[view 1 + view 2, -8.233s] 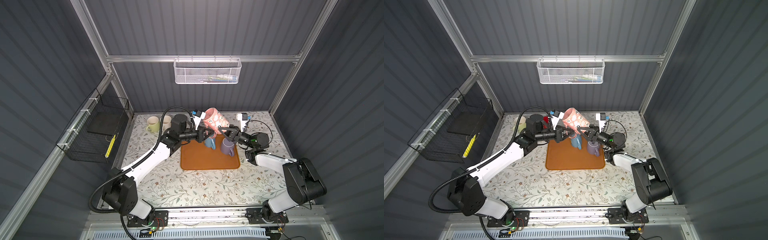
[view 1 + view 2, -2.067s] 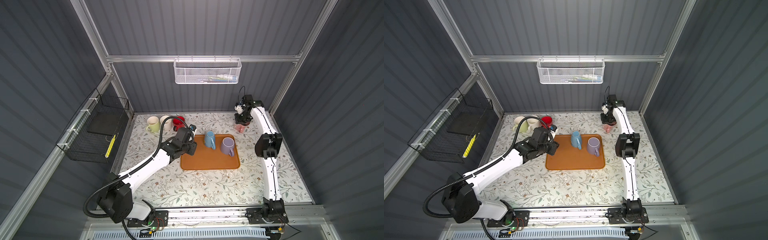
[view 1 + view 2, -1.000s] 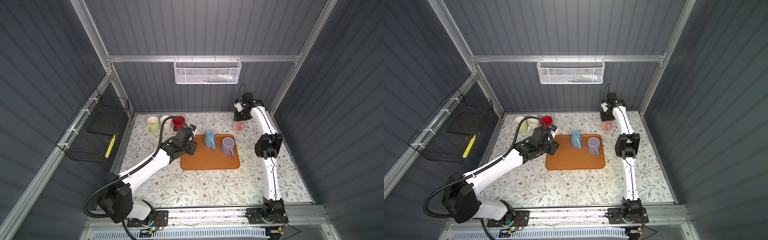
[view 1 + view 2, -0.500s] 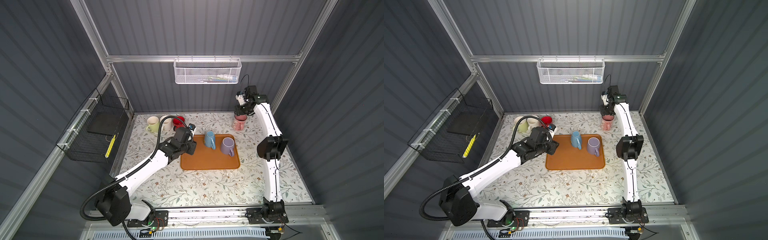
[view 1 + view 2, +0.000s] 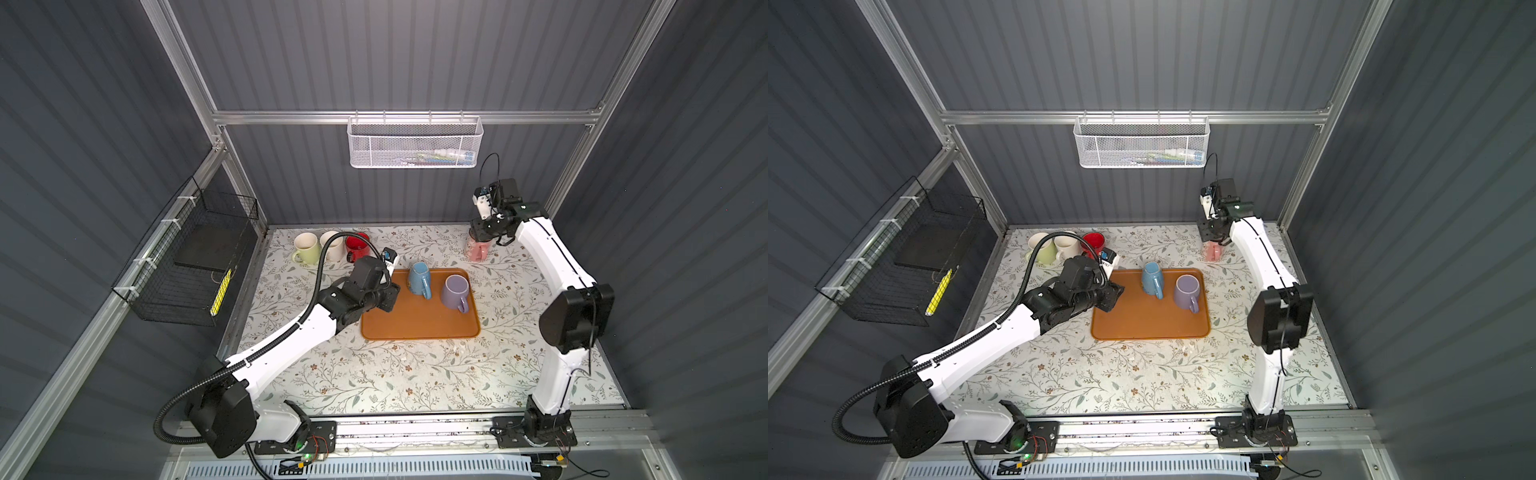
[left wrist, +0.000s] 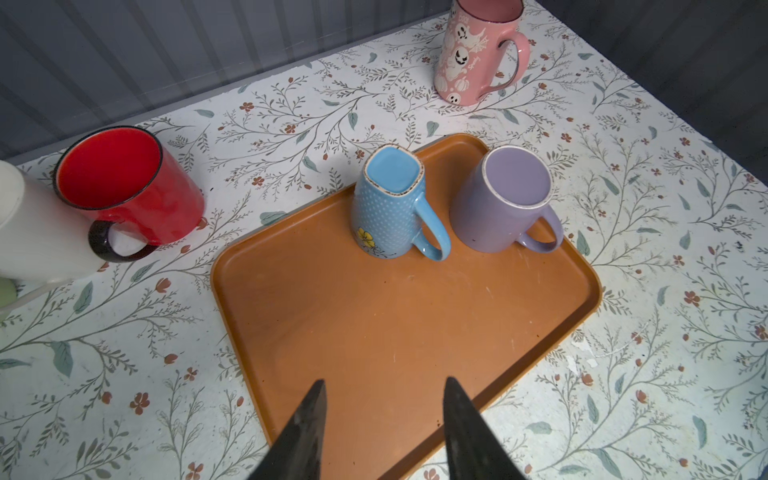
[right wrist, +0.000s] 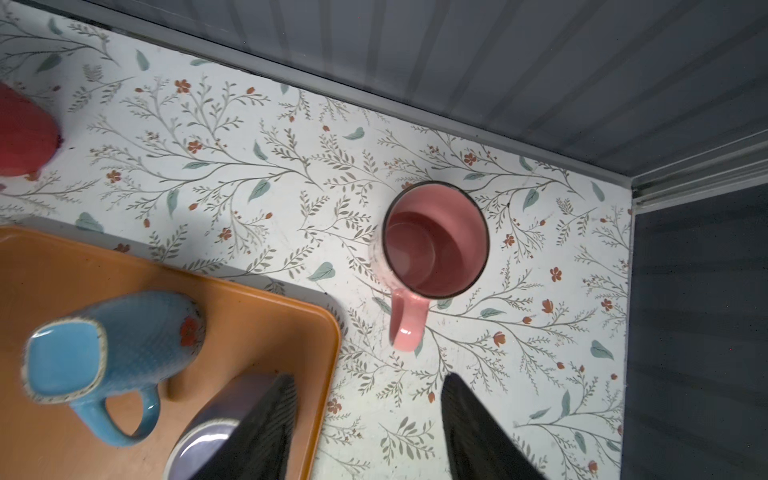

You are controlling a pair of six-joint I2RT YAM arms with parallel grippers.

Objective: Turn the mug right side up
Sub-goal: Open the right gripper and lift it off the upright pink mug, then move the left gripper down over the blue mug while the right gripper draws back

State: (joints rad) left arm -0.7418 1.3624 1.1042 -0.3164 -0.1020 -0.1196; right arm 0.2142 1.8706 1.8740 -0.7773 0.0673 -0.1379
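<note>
Desk (image 5: 415, 374), far right corner: the right arm (image 5: 548, 257) has come up from its low reach of a second ago. It now stands tall with the elbow high and the wrist pointing down close to the back wall. The left arm (image 5: 291, 336) is almost unchanged over that second, stretched low across the desk to the left edge of the orange tray (image 5: 415, 328). Some seconds back both grippers held the pink mug (image 5: 478, 251) in the air; now it stands alone on the desk. It is off the tray, beyond the tray's far right corner, mouth up, with its inside plain in the right wrist view (image 7: 436, 245). Judgement: the turn and release look done for this mug. The blue mug (image 5: 419, 279) and purple mug (image 5: 455, 291) on the tray appear bottom-up, so they are likely next. The right gripper (image 7: 369, 378) hovers above the pink mug, jaws spread, clear of the rim, nothing between them. The left gripper (image 6: 385, 381) is also spread and empty over the tray.
</note>
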